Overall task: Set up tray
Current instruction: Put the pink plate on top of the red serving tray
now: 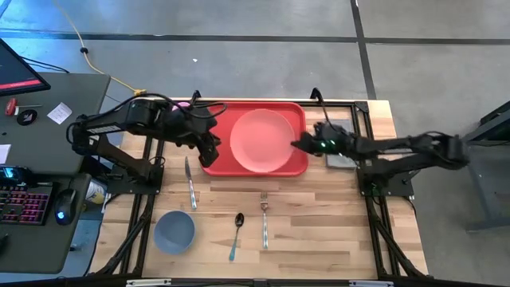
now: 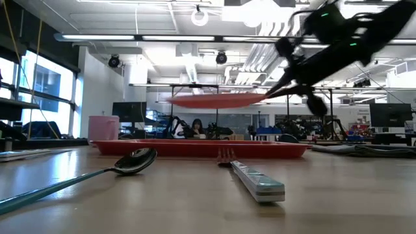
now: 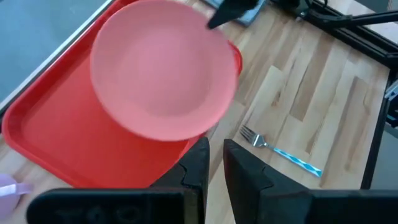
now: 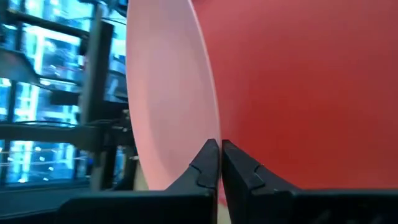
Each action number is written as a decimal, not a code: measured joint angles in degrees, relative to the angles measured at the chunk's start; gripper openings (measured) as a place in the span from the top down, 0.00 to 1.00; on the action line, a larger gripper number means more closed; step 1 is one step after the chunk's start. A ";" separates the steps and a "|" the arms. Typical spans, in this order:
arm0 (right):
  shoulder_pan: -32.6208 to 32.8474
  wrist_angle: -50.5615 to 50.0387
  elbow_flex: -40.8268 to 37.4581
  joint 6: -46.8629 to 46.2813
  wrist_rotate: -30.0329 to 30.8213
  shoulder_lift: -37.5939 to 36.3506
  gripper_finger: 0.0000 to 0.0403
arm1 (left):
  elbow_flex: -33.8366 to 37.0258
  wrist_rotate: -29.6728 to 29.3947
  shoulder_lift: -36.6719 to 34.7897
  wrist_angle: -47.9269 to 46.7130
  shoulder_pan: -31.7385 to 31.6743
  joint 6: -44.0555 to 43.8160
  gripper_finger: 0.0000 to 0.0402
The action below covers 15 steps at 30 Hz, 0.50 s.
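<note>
The red tray lies flat on the table's far middle. The salmon-pink plate hovers level above it. My right gripper reaches in from the table's right and is shut on the plate. My left gripper is held high above the tray's near-left corner. In the left wrist view its fingers stand almost together beside the tray's near edge. My right gripper pinches the plate's right-hand rim between its two fingers, coming in nearly level from the table's right. The plate is lifted clear of the tray, roughly level. My left gripper does not touch the tray's rim.
On the wood nearer than the tray lie a knife, a blue bowl, a spoon and a fork. A pink cup stands beyond the tray's left end. A grey pad lies under the right arm.
</note>
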<state>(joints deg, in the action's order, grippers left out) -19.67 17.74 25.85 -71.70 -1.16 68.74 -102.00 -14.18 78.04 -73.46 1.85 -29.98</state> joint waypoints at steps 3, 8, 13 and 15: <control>-3.22 -0.24 5.13 1.87 -3.98 8.52 1.00 | -0.06 -0.02 0.00 -0.04 0.00 0.05 0.79; -8.15 -0.20 11.92 2.81 -11.94 21.32 1.00 | -0.06 0.00 0.01 -2.55 0.04 0.16 0.79; -10.48 0.02 16.18 2.78 -15.79 27.69 1.00 | -0.06 0.22 0.02 -7.92 0.04 -0.22 0.79; -10.74 0.25 16.78 2.78 -15.59 28.03 1.00 | -0.06 0.27 -0.26 -9.76 0.04 -0.24 0.79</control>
<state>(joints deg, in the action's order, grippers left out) -30.42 17.99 42.63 -68.93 -16.75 96.77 -102.06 -13.91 77.78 -83.22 1.89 -30.22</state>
